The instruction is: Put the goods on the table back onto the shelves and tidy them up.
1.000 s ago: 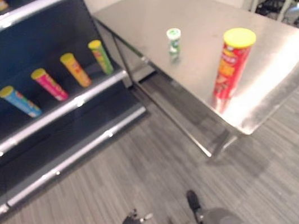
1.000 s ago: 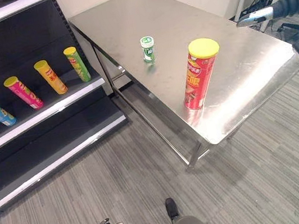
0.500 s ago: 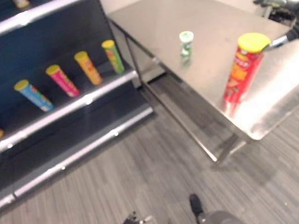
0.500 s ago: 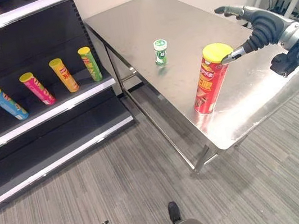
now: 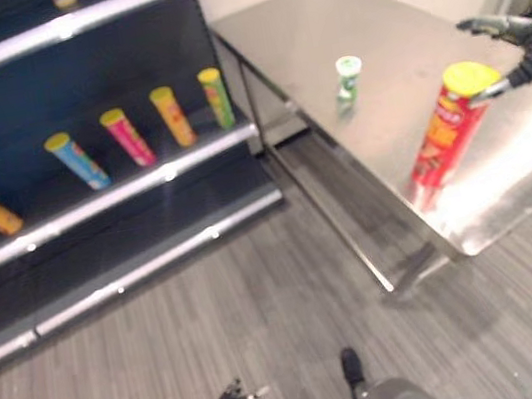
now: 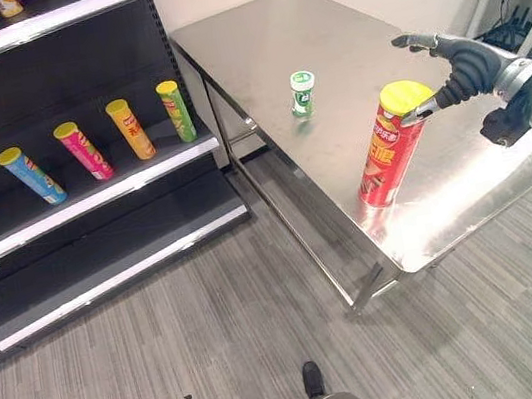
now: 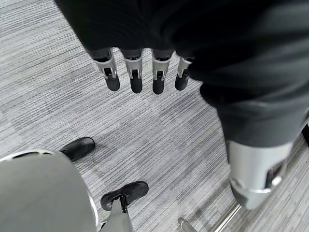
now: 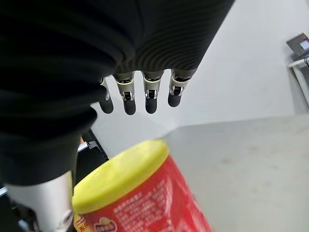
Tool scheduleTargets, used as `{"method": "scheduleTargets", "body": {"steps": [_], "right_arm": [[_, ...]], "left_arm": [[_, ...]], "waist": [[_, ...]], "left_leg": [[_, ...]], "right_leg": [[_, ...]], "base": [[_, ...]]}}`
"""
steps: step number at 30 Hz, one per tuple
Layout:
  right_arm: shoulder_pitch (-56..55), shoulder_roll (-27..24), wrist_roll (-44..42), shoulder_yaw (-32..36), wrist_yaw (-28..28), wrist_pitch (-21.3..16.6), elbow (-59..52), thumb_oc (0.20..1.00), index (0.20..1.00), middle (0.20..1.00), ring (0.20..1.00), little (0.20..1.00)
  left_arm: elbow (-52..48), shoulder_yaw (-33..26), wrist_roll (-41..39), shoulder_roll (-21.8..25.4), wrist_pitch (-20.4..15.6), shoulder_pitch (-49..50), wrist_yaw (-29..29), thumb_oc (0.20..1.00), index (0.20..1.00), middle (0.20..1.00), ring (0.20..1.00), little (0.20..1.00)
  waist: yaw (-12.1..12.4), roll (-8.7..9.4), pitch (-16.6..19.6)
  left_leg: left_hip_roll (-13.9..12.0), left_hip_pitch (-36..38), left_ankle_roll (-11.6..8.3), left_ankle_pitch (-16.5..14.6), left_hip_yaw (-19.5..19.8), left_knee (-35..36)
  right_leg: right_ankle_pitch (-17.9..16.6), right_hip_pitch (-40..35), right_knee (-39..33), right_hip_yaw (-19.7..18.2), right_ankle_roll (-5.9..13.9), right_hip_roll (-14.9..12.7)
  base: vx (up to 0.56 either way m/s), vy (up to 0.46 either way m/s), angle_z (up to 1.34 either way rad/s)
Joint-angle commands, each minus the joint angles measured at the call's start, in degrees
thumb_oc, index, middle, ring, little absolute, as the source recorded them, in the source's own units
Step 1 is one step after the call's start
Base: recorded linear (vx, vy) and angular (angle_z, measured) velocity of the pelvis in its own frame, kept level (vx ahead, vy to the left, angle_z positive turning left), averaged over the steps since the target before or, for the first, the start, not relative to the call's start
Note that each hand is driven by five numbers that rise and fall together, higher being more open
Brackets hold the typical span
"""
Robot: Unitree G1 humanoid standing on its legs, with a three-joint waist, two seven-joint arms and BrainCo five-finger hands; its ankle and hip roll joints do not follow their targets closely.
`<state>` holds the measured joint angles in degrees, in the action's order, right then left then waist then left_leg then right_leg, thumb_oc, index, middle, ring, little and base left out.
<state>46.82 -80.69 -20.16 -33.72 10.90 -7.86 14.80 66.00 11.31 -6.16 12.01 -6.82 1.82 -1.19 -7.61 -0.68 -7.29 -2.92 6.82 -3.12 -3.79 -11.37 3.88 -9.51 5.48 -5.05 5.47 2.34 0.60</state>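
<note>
Right hand (image 6: 456, 68) is up at the red can (image 6: 388, 147), fingers spread, thumb tip right by the yellow lid, fingers reaching past the far side. Nothing gripped yet; can't tell if the thumb actually touches. Looks like a pre-grasp: open wide so the can fits between thumb and fingers, approach from the side near the top because the can stands upright near the table's (image 6: 280, 30) front corner.

Left hand (image 7: 145, 72) hangs low over the floor, fingers straight, holding nothing. Probably just parked out of the way.

Also on the table: small green tub (image 6: 302, 93), upright, mid-table, well apart from the red can. Both are off the shelf.

Shelf (image 6: 93, 191) on the robot's left has several cans leaning back in a row with gaps; the red can likely goes there. Tall and narrow, so a high side nudge could tip it.
</note>
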Motion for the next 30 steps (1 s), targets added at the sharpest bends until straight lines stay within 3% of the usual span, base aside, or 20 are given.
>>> {"method": "scheduleTargets", "body": {"steps": [1, 18, 19, 20, 25, 30], "right_arm": [[3.32, 2.66, -0.18, -1.13, 0.38, 0.15, 3.97, 1.000, 1.000, 1.000, 1.000, 1.000], [2.75, 3.32, 1.50, -4.71, 3.36, 2.30, 6.19, 1.000, 1.000, 1.000, 1.000, 1.000], [2.87, 3.27, 1.99, -5.24, 3.93, 2.83, 6.47, 0.492, 0.492, 0.492, 0.492, 0.492], [2.97, 3.28, 1.98, -5.35, 3.93, 2.83, 6.50, 0.200, 0.200, 0.200, 0.200, 0.200], [4.38, 2.50, 3.99, -6.49, 3.51, 3.25, 6.79, 0.200, 0.200, 0.200, 0.200, 0.200], [2.87, 1.63, 6.15, -3.42, 0.99, 2.19, 3.37, 0.200, 0.200, 0.200, 0.200, 0.200]], "left_arm": [[0.85, 0.95, -1.15, 4.14, -1.14, -1.54, 0.44, 1.000, 1.000, 1.000, 1.000, 1.000], [1.86, 0.85, -1.05, 4.13, -0.96, -1.86, 0.34, 1.000, 1.000, 1.000, 1.000, 1.000], [1.94, 0.88, -1.05, 4.20, -0.91, -1.96, 0.27, 1.000, 1.000, 1.000, 1.000, 1.000], [1.94, 0.86, -1.05, 4.18, -0.91, -1.95, 0.27, 1.000, 1.000, 1.000, 1.000, 1.000], [2.14, 0.43, -1.59, 4.26, -0.90, -2.57, 0.57, 1.000, 1.000, 1.000, 1.000, 1.000], [2.13, -0.47, -1.74, 3.94, -0.82, -2.57, 1.11, 1.000, 1.000, 1.000, 1.000, 1.000]], "waist": [[1.64, 3.41, -0.27], [2.06, 3.99, -0.67], [2.02, 4.01, -0.66], [1.99, 3.99, -0.67], [1.80, 4.12, -0.76], [1.49, 4.03, -0.68]], "left_leg": [[-3.50, -1.20, -6.08, -1.55, -1.08, -3.89], [-3.69, -1.18, -6.19, -1.28, -0.35, -3.65], [-3.72, -1.14, -6.23, -1.25, -0.37, -3.70], [-3.72, -1.14, -6.23, -1.25, -0.36, -3.70], [-3.71, -1.13, -6.25, -1.21, -0.39, -3.73], [-3.76, -0.96, -6.19, -1.47, -0.50, -3.93]], "right_leg": [[15.86, -6.09, 5.72, -2.02, 7.78, -3.46], [16.10, -6.29, 5.88, -1.15, 7.76, -3.49], [16.15, -6.30, 5.94, -1.07, 7.77, -3.51], [16.15, -6.31, 5.94, -1.07, 7.77, -3.51], [16.12, -6.24, 5.99, -1.37, 7.84, -3.55], [16.26, -6.38, 6.24, -1.56, 7.77, -3.52]], "base": [[0.02, -0.008, 0.04], [0.00, -0.001, 0.04], [0.00, 0.000, 0.00], [0.00, 0.000, 0.00], [0.00, 0.000, 0.00], [0.00, 0.000, 0.00]]}}
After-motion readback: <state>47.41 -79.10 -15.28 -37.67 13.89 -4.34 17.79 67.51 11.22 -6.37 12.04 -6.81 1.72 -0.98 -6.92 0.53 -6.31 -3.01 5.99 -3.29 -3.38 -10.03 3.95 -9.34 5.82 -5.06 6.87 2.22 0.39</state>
